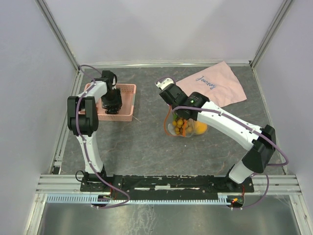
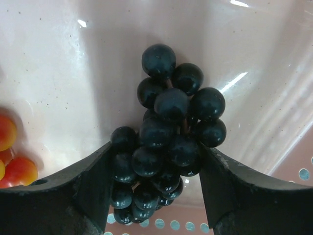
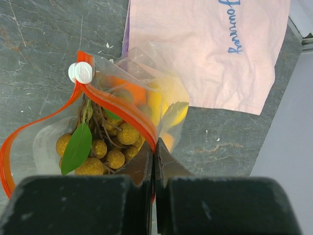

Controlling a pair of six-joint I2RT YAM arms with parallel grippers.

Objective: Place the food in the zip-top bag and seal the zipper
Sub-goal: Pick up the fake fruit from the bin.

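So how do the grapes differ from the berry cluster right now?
The grapes are near-black; the berry cluster is tan with a green leaf. The grapes lie in the pink basket, between the left claw's fingers; the berry cluster is already inside the zip-top bag. Both are bunches of small round balls.

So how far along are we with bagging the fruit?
Done: the berry cluster and lemon lie inside the zip-top bag. In hand: the right fingers pinch the zipper strip, the mouth open; the left fingers are closing on the grapes in the pink basket. Still to do: the grapes, the small red pieces beside them, then sealing.
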